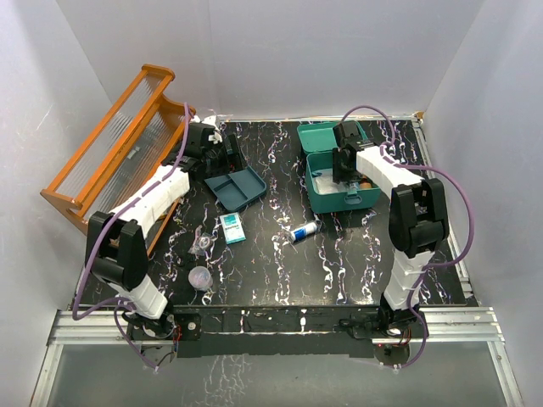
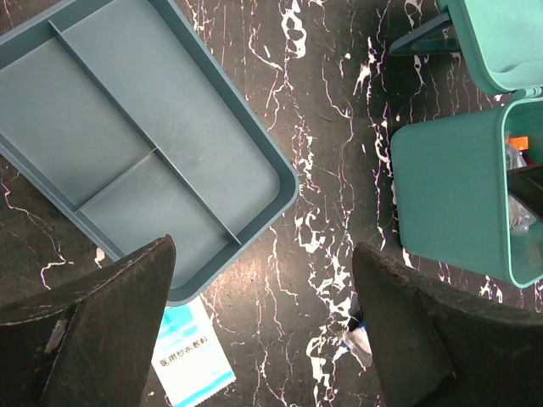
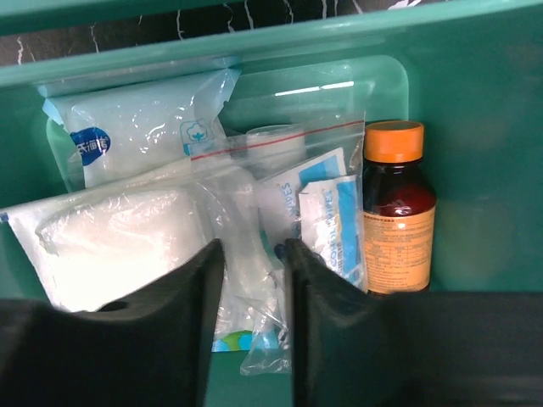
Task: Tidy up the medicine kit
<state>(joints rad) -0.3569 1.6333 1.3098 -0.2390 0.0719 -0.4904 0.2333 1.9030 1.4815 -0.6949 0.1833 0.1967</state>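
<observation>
My left arm (image 1: pixel 157 199) extends forward and inward with the left gripper (image 2: pixel 263 326) pointing down, jaws spread wide and holding nothing, while my right arm (image 1: pixel 407 212) folds at the elbow and aims the right gripper (image 3: pixel 253 314) downward, jaws narrowly apart, grip undetermined.

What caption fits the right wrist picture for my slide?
Right gripper inside the medicine kit, fingers either side of a clear bag, beside an orange-capped bottle.

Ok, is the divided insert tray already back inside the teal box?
No, the insert tray lies flat on the table to the left of the box, apart from it, its compartments empty.
</observation>
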